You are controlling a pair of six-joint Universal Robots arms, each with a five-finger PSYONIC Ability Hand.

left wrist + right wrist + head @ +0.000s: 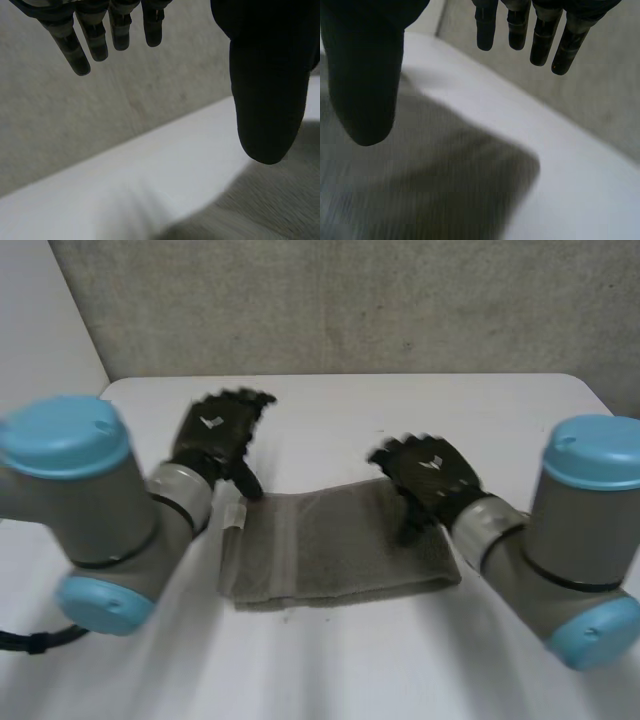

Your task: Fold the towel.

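A grey-green towel (335,545) lies folded into a wide band on the white table (400,410), roughly midway between the two arms. The left hand (215,440) is just beyond the towel's left end, its fingers (75,50) straight and spread well away from the thumb, holding nothing. The right hand (432,472) is over the towel's right end, likewise loose, with its fingers (540,40) extended and apart from the thumb. In the right wrist view the cloth lies beneath the palm; the thumb may be brushing the fabric, though contact is hard to judge. A concrete wall (350,300) stands behind the table.
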